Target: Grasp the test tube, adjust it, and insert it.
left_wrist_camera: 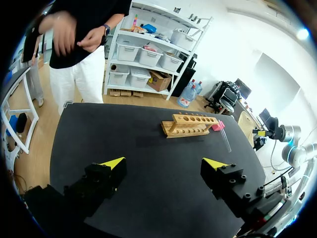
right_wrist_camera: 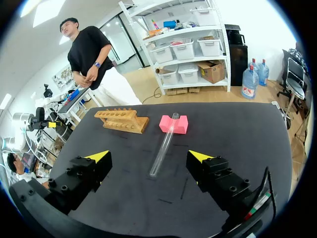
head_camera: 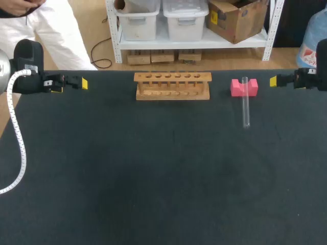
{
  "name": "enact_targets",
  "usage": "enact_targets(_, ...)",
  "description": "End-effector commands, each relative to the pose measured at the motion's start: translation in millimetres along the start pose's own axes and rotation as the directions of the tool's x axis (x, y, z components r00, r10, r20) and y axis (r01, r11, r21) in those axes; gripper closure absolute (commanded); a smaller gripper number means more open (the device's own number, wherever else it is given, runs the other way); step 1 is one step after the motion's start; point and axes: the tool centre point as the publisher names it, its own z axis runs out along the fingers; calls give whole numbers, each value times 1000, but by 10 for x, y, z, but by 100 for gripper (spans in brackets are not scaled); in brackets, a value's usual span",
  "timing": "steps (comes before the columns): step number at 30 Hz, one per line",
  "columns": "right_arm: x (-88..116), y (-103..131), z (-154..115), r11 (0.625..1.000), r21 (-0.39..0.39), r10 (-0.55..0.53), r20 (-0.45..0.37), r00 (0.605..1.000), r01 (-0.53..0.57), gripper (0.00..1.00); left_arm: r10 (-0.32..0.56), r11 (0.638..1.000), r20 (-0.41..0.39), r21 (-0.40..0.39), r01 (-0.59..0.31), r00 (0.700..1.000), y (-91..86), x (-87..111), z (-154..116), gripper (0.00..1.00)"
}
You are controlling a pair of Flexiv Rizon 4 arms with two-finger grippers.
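The test tube (head_camera: 246, 104) lay at the head view's upper right, one end resting in the notch of a pink block (head_camera: 243, 88), right of the wooden rack (head_camera: 172, 85). The wrist views showed the left gripper (left_wrist_camera: 163, 162) and right gripper (right_wrist_camera: 148, 156) spread wide, holding nothing.

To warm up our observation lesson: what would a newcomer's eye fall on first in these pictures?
The pink block stands out on the black table, the clear test tube resting in its notch with one end on the table. Nearby stands the wooden rack, holes empty. The left tool and right tool, yellow-tipped and open, hang at opposite sides.
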Motion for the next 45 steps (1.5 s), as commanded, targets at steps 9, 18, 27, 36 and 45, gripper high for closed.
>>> enact_targets(9,3,21,-12,1000,11,0,-1,1000,0,0,-2,1000,-6,-9,2,1000,-17,-10,-1,0)
enact_targets(18,3,21,-12,1000,11,0,-1,1000,0,0,99,993,15,67,-100,995,-38,-107,80,0)
enact_targets(27,3,21,-12,1000,11,0,-1,1000,0,0,299,906,130,271,-324,945,46,-228,231,0)
enact_targets(36,3,21,-12,1000,11,0,-1,1000,0,0,424,745,271,438,-504,864,61,-287,430,0)
enact_targets(45,3,21,-12,1000,11,0,-1,1000,0,0,461,683,332,459,-568,823,67,-375,796,0)
